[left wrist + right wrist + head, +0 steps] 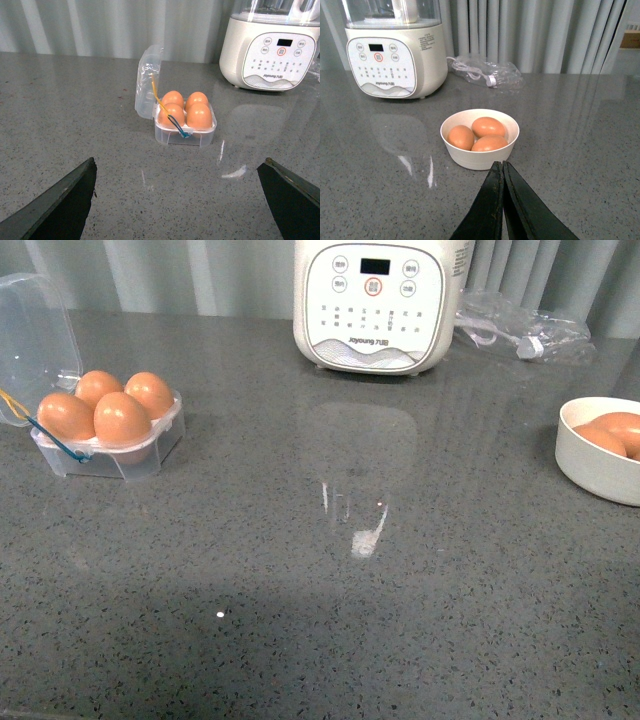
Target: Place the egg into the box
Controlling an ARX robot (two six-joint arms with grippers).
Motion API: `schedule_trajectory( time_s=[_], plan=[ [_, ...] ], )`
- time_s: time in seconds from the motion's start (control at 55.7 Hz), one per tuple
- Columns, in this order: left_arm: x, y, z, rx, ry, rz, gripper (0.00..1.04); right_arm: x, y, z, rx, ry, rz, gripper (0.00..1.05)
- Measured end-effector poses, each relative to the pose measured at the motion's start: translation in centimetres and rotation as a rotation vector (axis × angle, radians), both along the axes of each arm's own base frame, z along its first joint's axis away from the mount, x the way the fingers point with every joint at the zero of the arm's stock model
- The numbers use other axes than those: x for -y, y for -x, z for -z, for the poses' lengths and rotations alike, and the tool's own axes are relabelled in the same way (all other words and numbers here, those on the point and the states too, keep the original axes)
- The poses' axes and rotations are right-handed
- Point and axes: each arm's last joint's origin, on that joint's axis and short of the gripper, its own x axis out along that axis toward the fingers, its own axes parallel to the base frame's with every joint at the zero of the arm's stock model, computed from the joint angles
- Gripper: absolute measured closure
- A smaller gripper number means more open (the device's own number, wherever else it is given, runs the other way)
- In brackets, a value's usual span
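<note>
The clear box (110, 462) stands at the table's far left with its domed lid (35, 335) hinged open. Several brown eggs (122, 418) fill its hollows, and a yellow and a blue band hang at its side. In the left wrist view my left gripper (179, 160) is open and empty, a short way in front of the box (182, 137). Three more eggs (487, 126) lie in a white bowl (480, 157). My right gripper (501, 164) is shut with nothing in it, its tips just short of that bowl. Neither gripper shows in the front view.
A white Joyoung appliance (378, 300) stands at the back middle. A clear plastic bag with a cable (520, 335) lies to its right. The white bowl (590, 465) sits at the right edge. Grey speckled countertop lies between box and bowl, with curtains behind.
</note>
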Motion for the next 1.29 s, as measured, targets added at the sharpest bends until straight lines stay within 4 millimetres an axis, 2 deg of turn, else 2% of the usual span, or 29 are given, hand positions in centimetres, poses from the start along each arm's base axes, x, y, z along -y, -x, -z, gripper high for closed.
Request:
schedule_trajectory(
  time_s=[0.52,0.682,1.094,1.292],
  plan=[
    [0.0,0.0,0.0,0.000,0.000,0.000,0.07,0.0,1.3,0.0,0.002,0.000,0.000,1.02],
    [0.0,0.0,0.0,0.000,0.000,0.000,0.07,0.0,2.3,0.3,-0.008,0.000,0.000,1.02],
    [0.0,0.0,0.0,0.000,0.000,0.000,0.07,0.0,2.4,0.3,-0.005,0.001,-0.001,1.01],
    [0.0,0.0,0.0,0.000,0.000,0.000,0.07,0.0,2.4,0.3,-0.005,0.002,-0.001,0.62]
  ],
)
